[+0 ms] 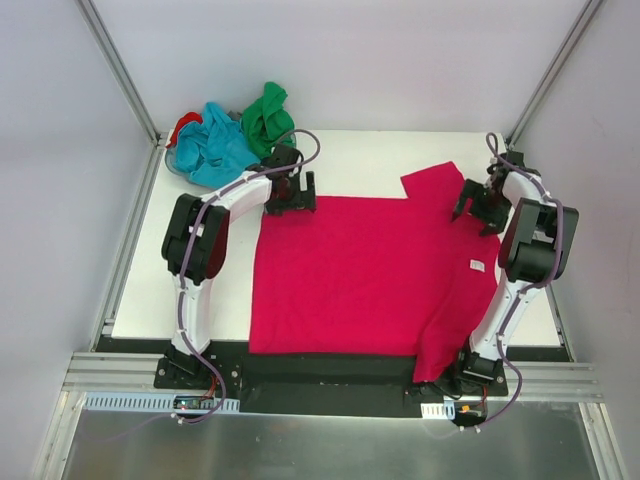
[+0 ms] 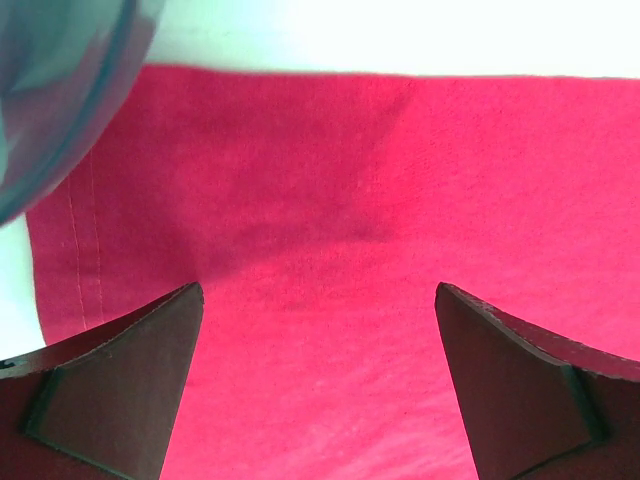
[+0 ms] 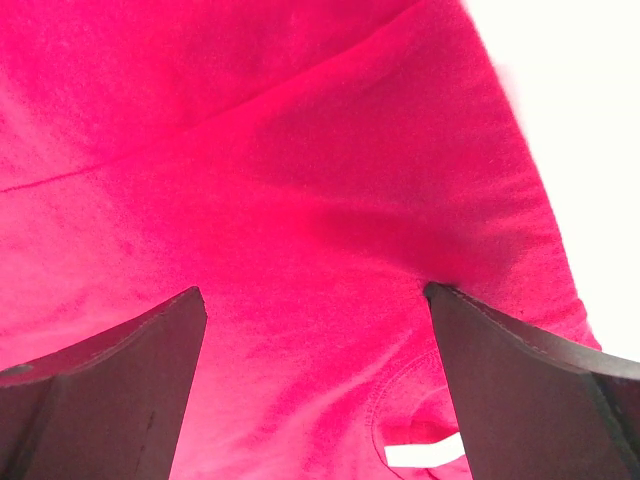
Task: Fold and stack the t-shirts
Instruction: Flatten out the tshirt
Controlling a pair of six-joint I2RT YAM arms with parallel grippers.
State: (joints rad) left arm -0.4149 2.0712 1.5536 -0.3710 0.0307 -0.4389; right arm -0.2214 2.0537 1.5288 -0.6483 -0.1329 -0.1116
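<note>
The crimson-pink t-shirt [image 1: 370, 275] lies spread flat on the white table, its near right part hanging over the front edge. Its white neck label [image 1: 477, 265] shows near the right side. My left gripper [image 1: 291, 196] is open, just above the shirt's far left corner [image 2: 320, 250]. My right gripper [image 1: 476, 213] is open over the shirt's far right side by the sleeve [image 3: 330, 200], with the label [image 3: 424, 453] close to its right finger. The turquoise-blue t-shirt [image 1: 215, 148], the green t-shirt [image 1: 267, 117] and a bit of red t-shirt [image 1: 182, 125] lie crumpled in a pile at the back left.
A grey basket rim [image 2: 60, 120] shows blurred at the upper left of the left wrist view. The white table [image 1: 350, 160] is bounded by metal frame rails [image 1: 120, 70] and grey walls. A black strip [image 1: 330, 368] runs along the front edge.
</note>
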